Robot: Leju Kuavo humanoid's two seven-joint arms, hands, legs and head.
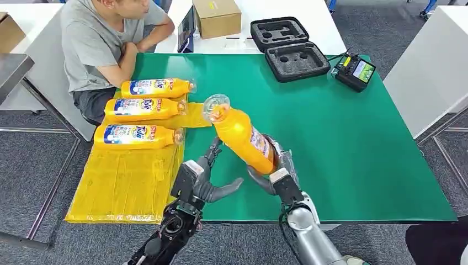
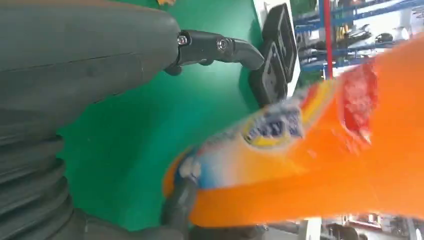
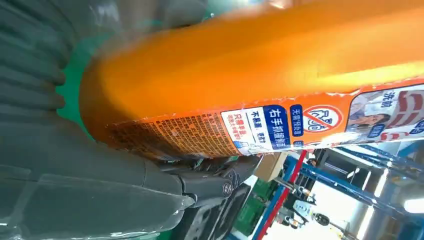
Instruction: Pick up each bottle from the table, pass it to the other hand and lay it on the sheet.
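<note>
person: sitting at the far left corner of the table, arms folded on the edge, grey t-shirt
yellow sheet: spread over the left end of the table, hanging a bit past the near edge
three bottles on the sheet: orange Tide detergent bottles lying on their sides in a row, caps pointing right, one behind the other, all up at the far end of the sheet
left hand: fingers spread wide, palm turned toward the held bottle, thumb sticking out to the right. Just beside the bottle, and I honestly can't tell if a fingertip touches it. It's not gripping anything
held bottle: same orange detergent kind, up off the green table, tilted with its clear cap up and toward the left, base down in the right hand. In the left wrist view the label is blurry
right hand: wrapped around the bottom end of that bottle, thumb on the near side, other fingers round the back
black foam case: lying open at the far side of the table, cut-outs in the foam
small device with a screen: just right of the case, near the far right corner
cardboard box: on the white table behind
</note>
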